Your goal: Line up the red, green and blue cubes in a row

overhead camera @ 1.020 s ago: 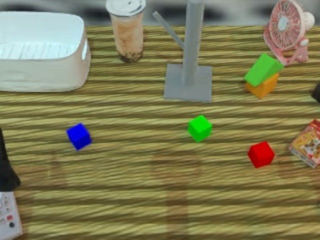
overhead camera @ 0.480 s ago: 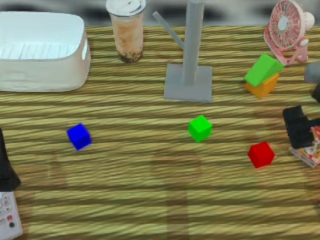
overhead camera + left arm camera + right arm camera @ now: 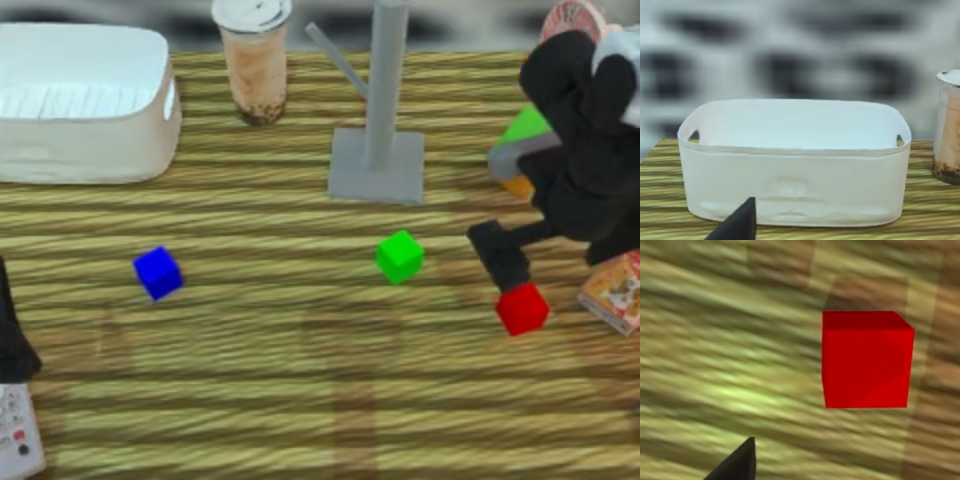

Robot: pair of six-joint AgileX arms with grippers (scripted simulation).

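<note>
The top cam is looking down at a slant over the table (image 3: 300,400). The left wrist cam is sitting low, facing the white tub (image 3: 795,165) side-on, also showing up top-left overhead. The right wrist cam is staring down close at the red cube (image 3: 867,362), same cube overhead.

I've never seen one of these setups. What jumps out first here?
The big black right arm, reaching in from the table's right side, its gripper just above the red cube. Next, the three bright cubes scattered across the striped table: red at right, green cube mid-table, blue cube at left.
</note>
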